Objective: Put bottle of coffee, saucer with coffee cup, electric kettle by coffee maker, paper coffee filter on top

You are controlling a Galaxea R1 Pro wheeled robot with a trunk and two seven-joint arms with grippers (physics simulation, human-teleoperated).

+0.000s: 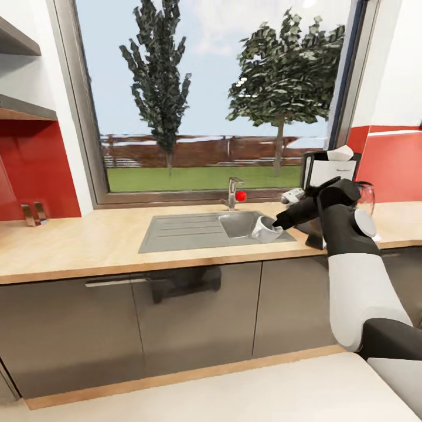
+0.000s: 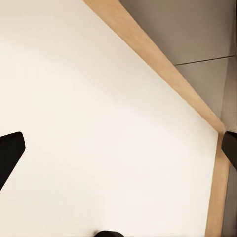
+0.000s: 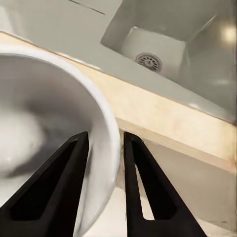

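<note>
Head view: the right arm reaches out over the table [image 1: 88, 246], and its pincer [image 1: 273, 225] carries the coffee cup [image 1: 265, 229] just above the front right corner of the grey sink [image 1: 199, 231]. The cup is tipped on its side, mouth toward the pincer, most likely because it is pinched by the rim rather than lifted by its handle. Behind the forearm stands the coffee maker [image 1: 328, 170], with a white paper filter [image 1: 341, 154] already sitting on its top, and the dark glass kettle [image 1: 364, 198] is just beside it on the far side, partly hidden by the arm. A white sliver on the table at the arm's elbow may be the saucer, but I cannot be sure; if so, the cup has yet to travel back that way to be set on it. Left wrist view: the left pincer [image 2: 118, 158] has its two dark fingers spread wide with nothing between them, pointing at pale floor beside the cabinet plinth, parked out of the way. Right wrist view: the two black fingers [image 3: 143, 187] clamp the cup's thin wall [image 3: 106, 148], one inside the bowl and one outside, with the sink drain [image 3: 148, 61] and the table edge beyond.
</note>
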